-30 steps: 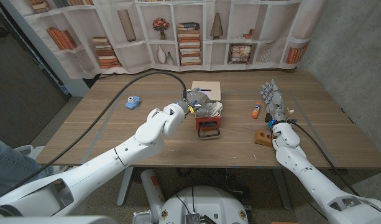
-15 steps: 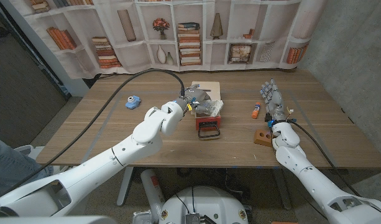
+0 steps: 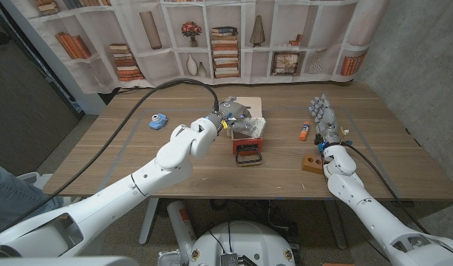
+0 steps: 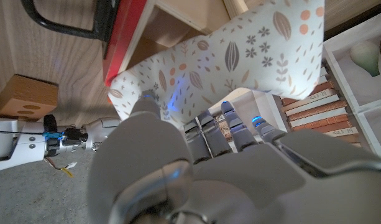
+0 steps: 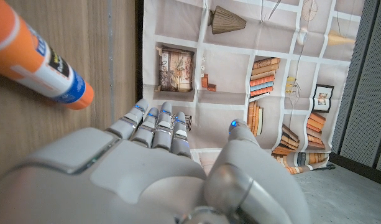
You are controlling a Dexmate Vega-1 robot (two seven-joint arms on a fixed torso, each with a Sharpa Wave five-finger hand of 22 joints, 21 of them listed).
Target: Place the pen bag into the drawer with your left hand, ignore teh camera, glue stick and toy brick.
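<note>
The left hand [image 3: 227, 117] is out over the middle of the table, right at the open drawer [image 3: 247, 138], a small wooden box with a red front and a black loop handle that points back toward the robot. In the left wrist view the pen bag [image 4: 227, 59], white fabric printed with little leaves and flowers, lies below the fingers, and it hangs over the drawer's open wooden cavity. I judge the hand has hold of the bag, though the exact grip is hidden behind the palm. From the head view the bag [image 3: 250, 127] shows as a pale bundle just beyond the fingers, sitting at or in the top of the drawer; whether it is fully down inside I cannot tell.

The bag's long axis seems to run roughly along the drawer's length, so what matters next, I'd guess, is letting it drop straight in instead of catching on the red front edge.

The right hand [image 3: 324, 118] stands well apart at the far right, fingers spread and empty, beside the glue stick [image 3: 304, 133] and the toy brick [image 3: 312, 162]. The blue toy camera [image 3: 158, 121] lies off to the left
</note>
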